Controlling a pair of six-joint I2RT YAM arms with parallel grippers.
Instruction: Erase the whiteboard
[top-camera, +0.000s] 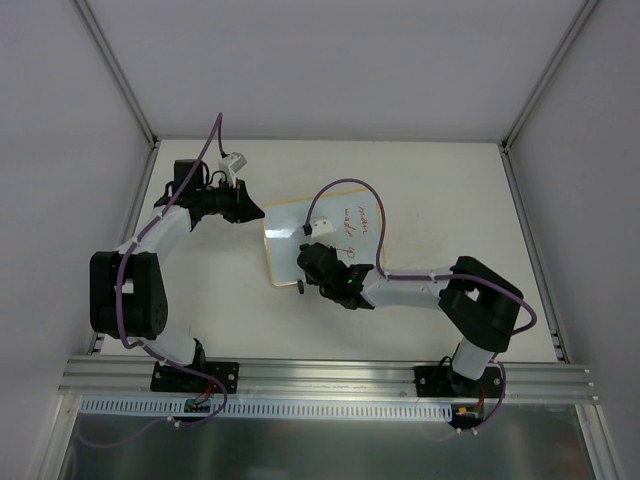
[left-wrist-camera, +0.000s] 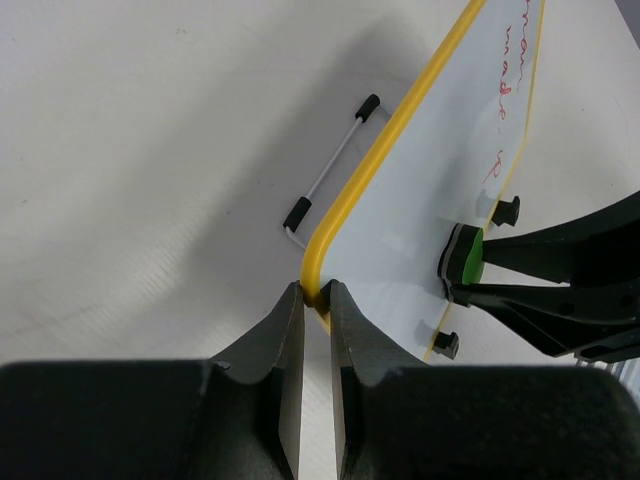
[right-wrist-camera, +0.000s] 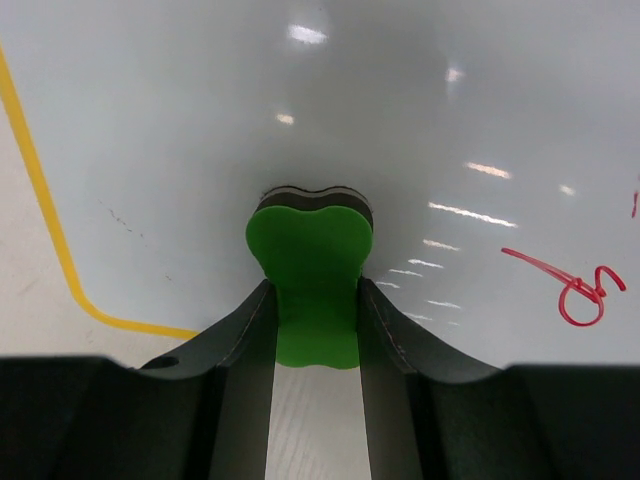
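Left side: my left claw (left-wrist-camera: 315, 292) is clenched on the whiteboard (left-wrist-camera: 420, 200). Both fingers (left-wrist-camera: 280, 340) pinch the yellow frame (left-wrist-camera: 400, 120) right at a rounded corner, one finger on each side of the rim. From the top camera that's the board's far-left corner, with my left arm reaching in from the left of the table (top-camera: 220, 300).

Just past that corner there's a thin wire stand (left-wrist-camera: 330, 165) with black end caps, close beside the frame edge. Can't tell if it's joined to the board.

Board position: middle of the table, between my two arms, skewed to the table edges, white face toward the top camera. The left part of the face is bare white. Red writing (top-camera: 356, 222) sits on the right part. Two black feet (left-wrist-camera: 510, 211) stick out along the edge opposite my left claw.

Right side: my right claw (right-wrist-camera: 315, 300) is over the board's near-middle area, grasping the green eraser (right-wrist-camera: 310, 255). The fingers squeeze the green body from both sides, and the eraser's dark felt face looks flush against the white surface. One red scribble (right-wrist-camera: 575, 290) lies to the right of the eraser, apart from it. The frame's corner curves past on the left, table showing beyond it.
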